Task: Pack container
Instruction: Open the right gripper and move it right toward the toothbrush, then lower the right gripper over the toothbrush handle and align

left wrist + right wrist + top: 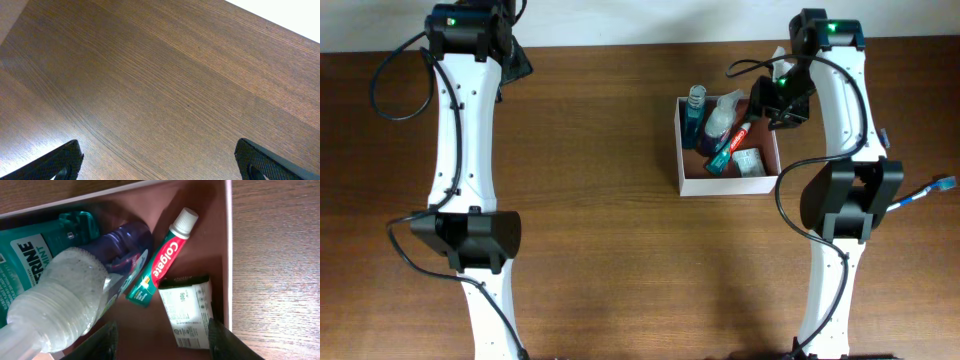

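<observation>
The container (730, 184), a square shallow box with white walls and a reddish-brown inside, stands right of the table's middle. In it lie a teal mouthwash bottle (30, 250), a purple bottle with a clear top, a Colgate toothpaste tube (162, 265) and a green-and-white packet (187, 312). My right gripper (162, 342) is open and empty, above the container near its right wall (229, 255). In the overhead view it (782, 100) hangs over the box's back right. My left gripper (160, 162) is open over bare wood at the far left (512, 62).
A blue-tipped object, perhaps a toothbrush (923, 191), lies on the table right of the right arm. The brown wooden table (600, 230) ends at a white strip along the back.
</observation>
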You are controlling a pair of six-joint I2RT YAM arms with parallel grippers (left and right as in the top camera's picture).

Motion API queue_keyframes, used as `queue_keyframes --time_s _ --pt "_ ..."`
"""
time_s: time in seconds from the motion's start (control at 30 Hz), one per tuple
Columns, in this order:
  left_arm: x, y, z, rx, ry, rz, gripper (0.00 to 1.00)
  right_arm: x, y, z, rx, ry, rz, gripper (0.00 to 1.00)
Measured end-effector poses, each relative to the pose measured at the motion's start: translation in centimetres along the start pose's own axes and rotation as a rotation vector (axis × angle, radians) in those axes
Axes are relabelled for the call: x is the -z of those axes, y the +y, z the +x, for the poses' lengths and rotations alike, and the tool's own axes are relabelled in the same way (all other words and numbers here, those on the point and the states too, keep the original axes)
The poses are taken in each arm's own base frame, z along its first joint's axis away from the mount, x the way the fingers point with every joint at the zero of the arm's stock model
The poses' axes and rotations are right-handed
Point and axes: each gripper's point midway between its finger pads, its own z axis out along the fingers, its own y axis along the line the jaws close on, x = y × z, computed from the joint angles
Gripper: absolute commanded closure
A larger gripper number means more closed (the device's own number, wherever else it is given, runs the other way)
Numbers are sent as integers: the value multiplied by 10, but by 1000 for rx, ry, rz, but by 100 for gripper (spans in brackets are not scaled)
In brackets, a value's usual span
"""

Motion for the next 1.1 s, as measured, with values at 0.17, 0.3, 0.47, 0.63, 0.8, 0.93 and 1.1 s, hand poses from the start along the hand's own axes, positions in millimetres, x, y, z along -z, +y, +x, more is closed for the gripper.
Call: queue_keyframes --time_s 0.17,0.3,0.47,0.63,0.8,0.93,1.1 --pt "0 0 0 0 0 0 1 17 -21 -4 -53 -23 -2 36" --pt "0 0 0 0 0 0 1 53 -65 -15 -153 -104 -5 9" --pt "0 0 0 0 0 0 1 80 -140 -15 -339 -168 -3 1" --pt "0 0 0 0 0 0 1 84 -182 -10 -430 -181 42 1" --pt "0 0 0 0 0 0 1 66 -213 18 -655 -84 223 1" --pt "0 0 0 0 0 0 1 70 -235 38 -825 -57 325 1" --pt "0 0 0 0 0 0 0 81 -275 57 -962 -67 359 1"
